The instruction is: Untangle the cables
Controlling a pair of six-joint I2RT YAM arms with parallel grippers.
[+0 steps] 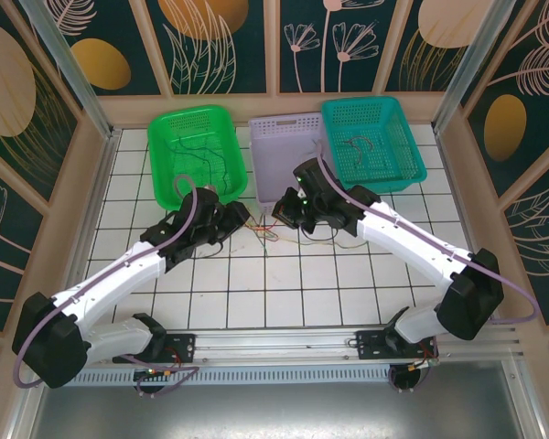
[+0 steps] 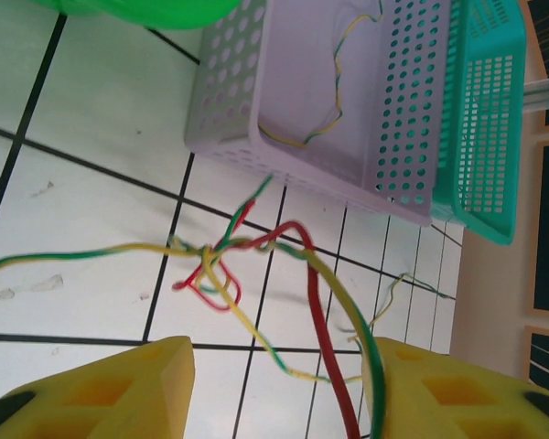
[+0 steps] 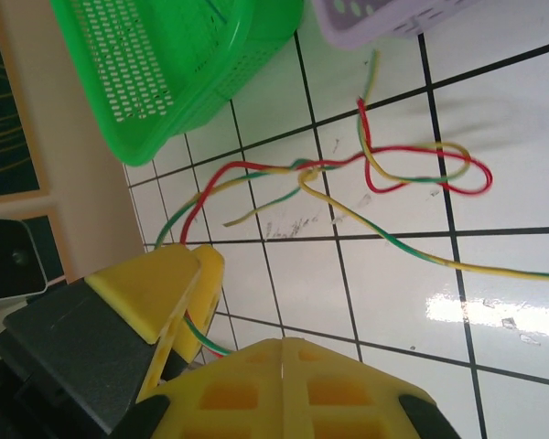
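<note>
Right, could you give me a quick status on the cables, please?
Left gripper open, cables running between its fingers. Right gripper shut on the cables. Knot not undone, hanging above the tiles. Lilac basket close behind it.

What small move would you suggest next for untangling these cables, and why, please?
Probably draw the right hand slowly away from the knot. It is shut with a strand seemingly pinched at its tips, while the left hand stands open around the red and green-yellow cables, so they can slide through, and the knot's loops look loose.
</note>
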